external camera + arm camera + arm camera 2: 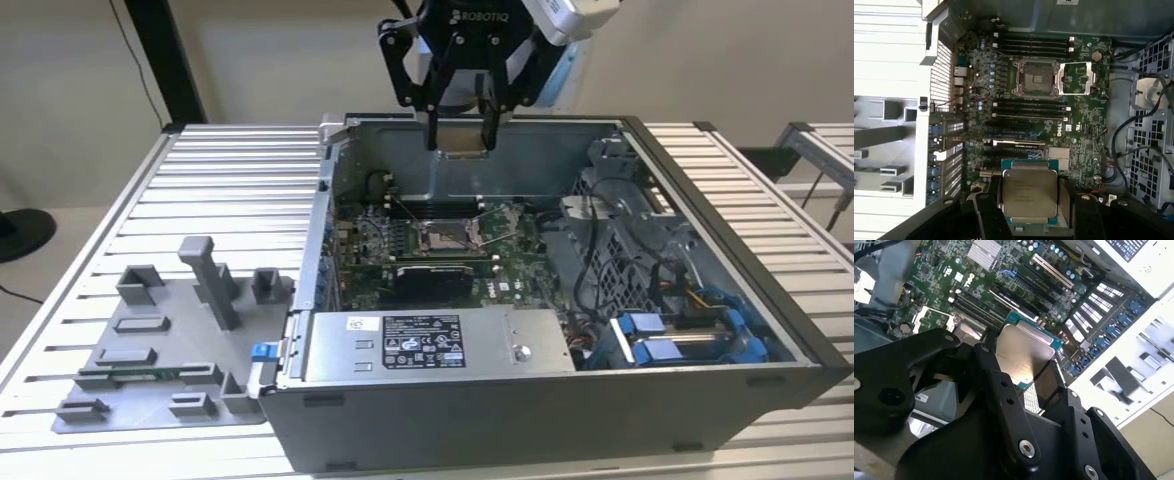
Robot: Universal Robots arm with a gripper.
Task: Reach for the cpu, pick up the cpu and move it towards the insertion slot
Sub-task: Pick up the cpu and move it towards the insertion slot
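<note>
Your gripper [461, 140] is clamped on the cpu [1029, 192], high over the open computer case [747, 290] and well above the insertion slot [1035, 77]. The hold looks edge-only, so a jolt could probably tilt or drop it onto the motherboard [1019, 125].

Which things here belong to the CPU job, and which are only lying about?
Belong to the job:
- cpu, held in the gripper above the open case
- insertion slot on the motherboard, open and empty

Just lying about:
- grey fixture blocks on the table
- power supply
- blue drive bays
</note>
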